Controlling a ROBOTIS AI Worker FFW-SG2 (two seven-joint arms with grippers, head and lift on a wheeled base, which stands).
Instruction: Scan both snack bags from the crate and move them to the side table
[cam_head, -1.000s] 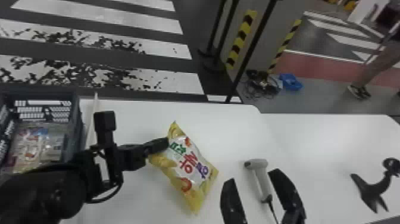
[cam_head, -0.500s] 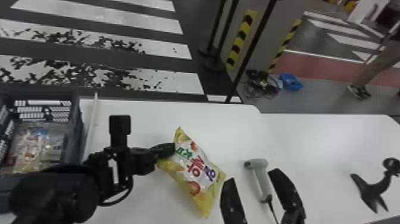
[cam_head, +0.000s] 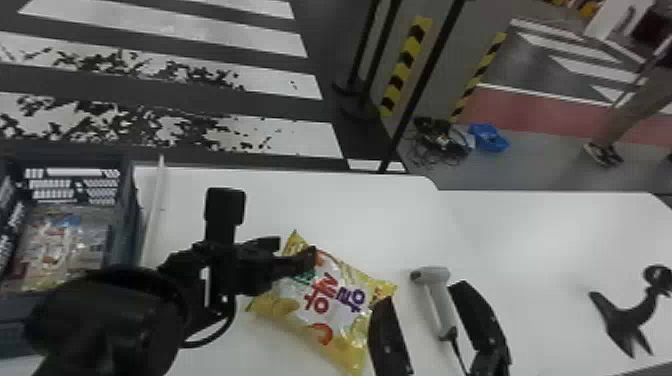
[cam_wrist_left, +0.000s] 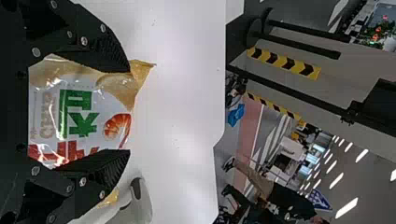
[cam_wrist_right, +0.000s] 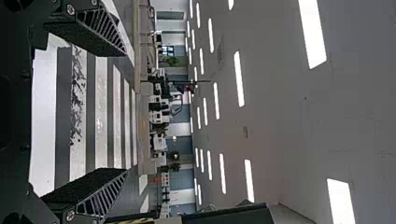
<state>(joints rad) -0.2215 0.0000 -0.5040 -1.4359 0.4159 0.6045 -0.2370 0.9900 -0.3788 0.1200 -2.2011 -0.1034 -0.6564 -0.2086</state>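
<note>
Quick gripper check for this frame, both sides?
Left gripper: opening, with a snack bag still between its fingers.
Right gripper: open, holding nothing.

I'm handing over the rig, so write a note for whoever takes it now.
Left hand: opening around the yellow snack bag, over the table.
Right hand: open, empty.
Scanner: on the table. Crate: packets inside.
Done: one bag out of the crate; whether scanned, can't tell.
Left: likely its scan, then the side table; the second bag.

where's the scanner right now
In the head view, the scanner lies on the white table, right of the snack bag, showing between the open fingers of the right hand.
</note>
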